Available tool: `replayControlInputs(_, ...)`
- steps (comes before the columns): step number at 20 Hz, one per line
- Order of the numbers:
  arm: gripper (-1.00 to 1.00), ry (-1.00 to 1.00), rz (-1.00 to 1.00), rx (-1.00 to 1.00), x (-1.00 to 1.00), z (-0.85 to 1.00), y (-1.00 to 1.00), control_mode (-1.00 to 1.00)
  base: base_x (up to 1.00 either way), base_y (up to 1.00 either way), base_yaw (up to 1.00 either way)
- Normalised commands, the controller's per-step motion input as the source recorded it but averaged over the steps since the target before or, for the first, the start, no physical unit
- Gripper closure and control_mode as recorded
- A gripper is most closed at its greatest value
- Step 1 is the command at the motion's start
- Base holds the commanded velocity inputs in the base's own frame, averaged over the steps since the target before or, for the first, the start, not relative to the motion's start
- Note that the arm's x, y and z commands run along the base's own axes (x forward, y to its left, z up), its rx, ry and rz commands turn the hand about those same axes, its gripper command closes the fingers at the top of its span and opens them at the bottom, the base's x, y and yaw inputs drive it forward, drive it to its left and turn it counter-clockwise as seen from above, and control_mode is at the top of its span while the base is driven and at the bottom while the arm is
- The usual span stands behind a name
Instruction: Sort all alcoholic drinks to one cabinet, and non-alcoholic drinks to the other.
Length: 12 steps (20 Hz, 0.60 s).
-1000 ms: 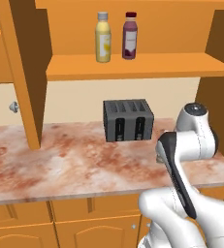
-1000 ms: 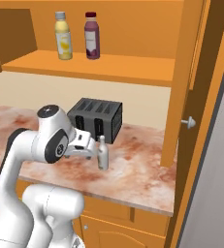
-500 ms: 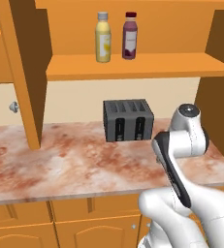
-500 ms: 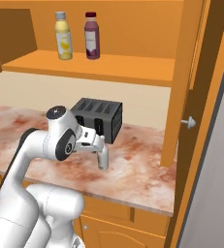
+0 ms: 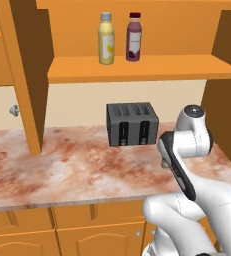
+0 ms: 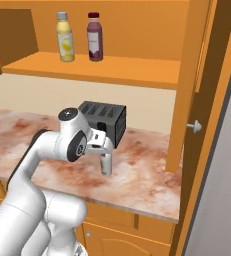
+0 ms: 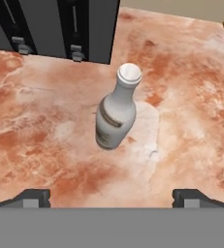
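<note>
The white arm rises from the base, folds at its elbow and bends forward over the table (image 5: 62, 170), wrist turned down toward the marbled reddish top. The hand hangs just in front of the toaster (image 6: 103, 120), on the side nearer the robot. In the hand view the fingers (image 7: 111, 197) stand spread wide, one dark tip at each lower corner, nothing between them.

Below and ahead of the hand stands the pale whitish-clear bottle (image 7: 116, 109), upright on the table, long neck and round white mouth pointing up at the camera, label band around its body. It sits just in front of the toaster, apart from it, with bare table all round. The fingers are short of it, not touching.

Up over the toaster runs an open cabinet shelf (image 5: 137, 70) in orange wood. On it stand the pale yellow bottle (image 5: 106, 39) with its white cap and the purple-maroon bottle (image 5: 133, 38) with its red cap, side by side, close but apart.

The toaster is dark grey with slots on top and levers on its front, set toward the pale back wall. A cabinet door (image 6: 197, 85) stands open to the right of the toaster, knob facing out; another open door (image 5: 24, 75) hangs to its left. Orange cupboard fronts run below the table edge.
</note>
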Motion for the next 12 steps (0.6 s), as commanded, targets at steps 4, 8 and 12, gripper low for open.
replayControlInputs(4, -1.00, 0.00, 0.00, 0.00, 0.28, -0.25, 0.00, -1.00, 0.00, 0.00, 0.00)
replayControlInputs(8, -1.00, 0.00, 0.00, 0.00, 0.26, -0.22, 0.00, -1.00, 0.00, 0.00, 0.00)
replayControlInputs(12, -1.00, 0.00, 0.00, 0.02, 0.11, -0.13, -0.06, -1.00, 0.00, 0.00, 0.00)
